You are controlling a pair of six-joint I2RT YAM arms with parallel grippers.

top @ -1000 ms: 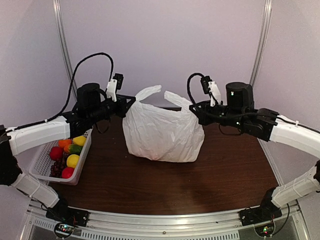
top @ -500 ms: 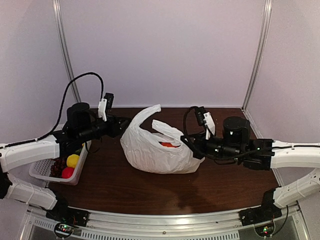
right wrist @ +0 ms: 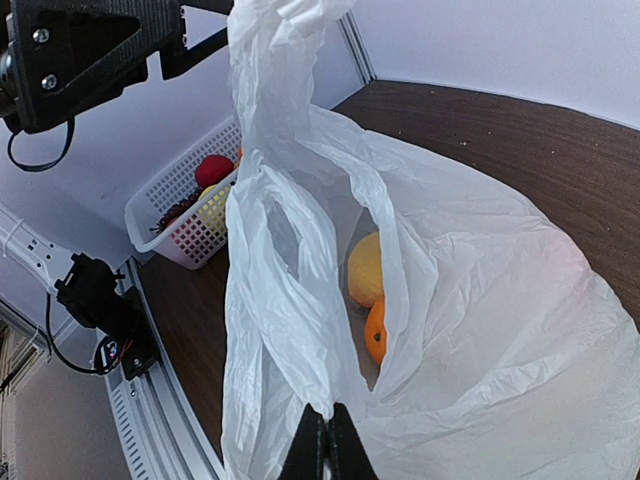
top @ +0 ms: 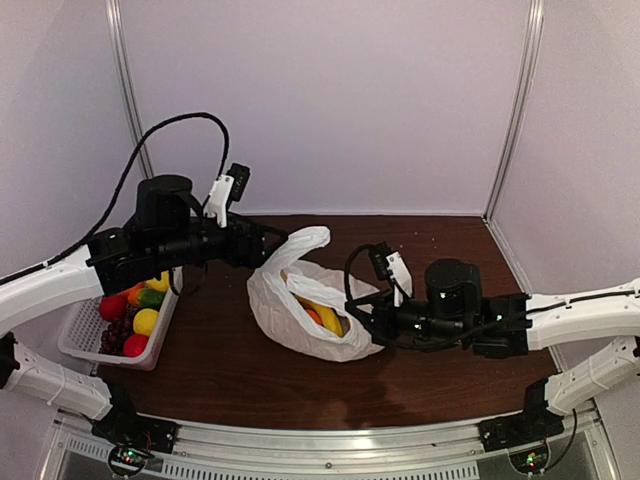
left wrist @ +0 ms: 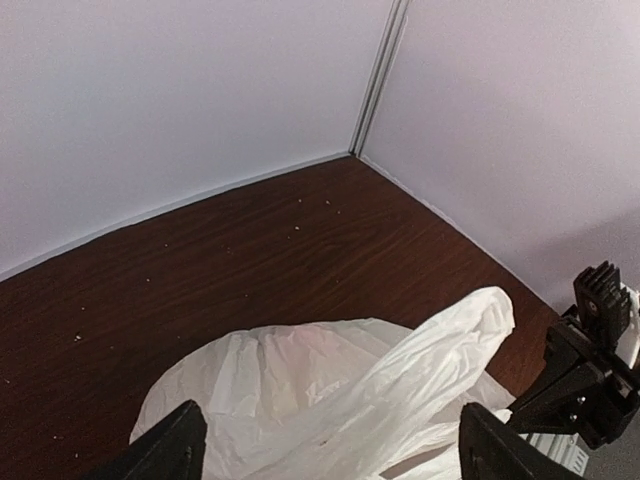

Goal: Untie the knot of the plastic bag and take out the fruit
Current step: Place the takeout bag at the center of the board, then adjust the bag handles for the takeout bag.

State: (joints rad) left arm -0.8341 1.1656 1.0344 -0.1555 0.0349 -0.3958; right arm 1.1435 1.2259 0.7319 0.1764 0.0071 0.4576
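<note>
Since the handle loops stand apart: no knot shows on the plastic bag, so untying looks done and taking out the fruit is the step in hand.
Bag: slumped mid-worktop, mouth gaping, yellow and orange pieces inside.
Left hand: fingers spread wide, one loop lying loose between them, ungripped.
Right hand: fingers pressed together, pinching the bag's rim.
Next: likely the left closes on the loop between its fingers while the right lets go of the rim.
</note>
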